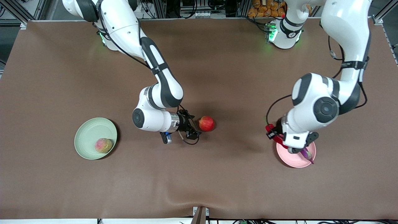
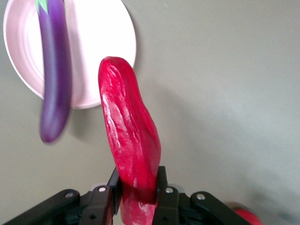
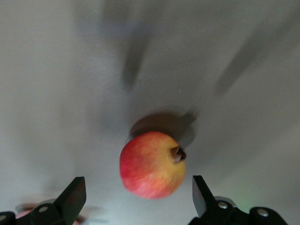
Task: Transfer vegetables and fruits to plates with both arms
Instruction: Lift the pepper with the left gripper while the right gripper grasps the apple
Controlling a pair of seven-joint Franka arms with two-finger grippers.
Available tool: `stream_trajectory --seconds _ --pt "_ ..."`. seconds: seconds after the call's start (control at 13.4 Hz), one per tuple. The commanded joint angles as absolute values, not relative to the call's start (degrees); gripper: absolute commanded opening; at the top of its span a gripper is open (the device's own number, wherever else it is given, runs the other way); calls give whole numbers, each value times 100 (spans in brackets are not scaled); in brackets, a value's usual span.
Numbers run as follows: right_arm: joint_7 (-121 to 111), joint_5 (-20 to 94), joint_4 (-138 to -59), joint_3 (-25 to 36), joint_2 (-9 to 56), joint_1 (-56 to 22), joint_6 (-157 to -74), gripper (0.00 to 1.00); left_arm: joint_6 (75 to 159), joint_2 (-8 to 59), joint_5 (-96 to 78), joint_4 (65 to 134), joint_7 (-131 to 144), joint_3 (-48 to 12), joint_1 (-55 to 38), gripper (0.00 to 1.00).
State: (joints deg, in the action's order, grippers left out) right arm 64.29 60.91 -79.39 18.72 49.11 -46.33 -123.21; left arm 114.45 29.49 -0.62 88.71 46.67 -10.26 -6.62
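Observation:
My left gripper (image 2: 138,197) is shut on the red chili pepper (image 2: 131,145) and holds it well above the table at the edge of the pale pink plate (image 2: 101,42). The purple eggplant (image 2: 55,70) lies on that plate, its tip over the rim. In the front view the left gripper (image 1: 279,139), chili (image 1: 273,132), eggplant (image 1: 307,154) and pink plate (image 1: 292,160) show together. My right gripper (image 3: 138,194) is open beside the red-orange pomegranate (image 3: 152,164), which rests on the table; the fingers (image 3: 75,197) do not touch it. The front view shows the right gripper (image 1: 194,127) and pomegranate (image 1: 206,123).
The pinkish-yellow peach (image 1: 103,145) lies in the mint green plate (image 1: 90,130) toward the right arm's end of the table. The brown cloth (image 1: 199,174) covers the whole table and has a small wrinkle at its edge nearest the front camera.

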Motion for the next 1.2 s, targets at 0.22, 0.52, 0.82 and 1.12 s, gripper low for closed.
stream_trajectory --seconds 0.22,0.52,0.82,1.12 --pt "6504 6091 -7937 1811 5097 -4922 -12463 100 11496 3225 114 8851 3613 -1064 -53 0" --pt "6495 6082 -7937 1758 5273 -5158 -13067 100 11697 3410 720 8842 3280 -1055 298 0" --pt "6486 6056 -7937 1758 5353 -5256 -13342 48 11707 3392 721 8711 2752 -1046 466 0" --pt "6425 5907 -7980 2011 5116 -5089 -13193 41 11707 3489 721 8710 2584 -1037 737 0"
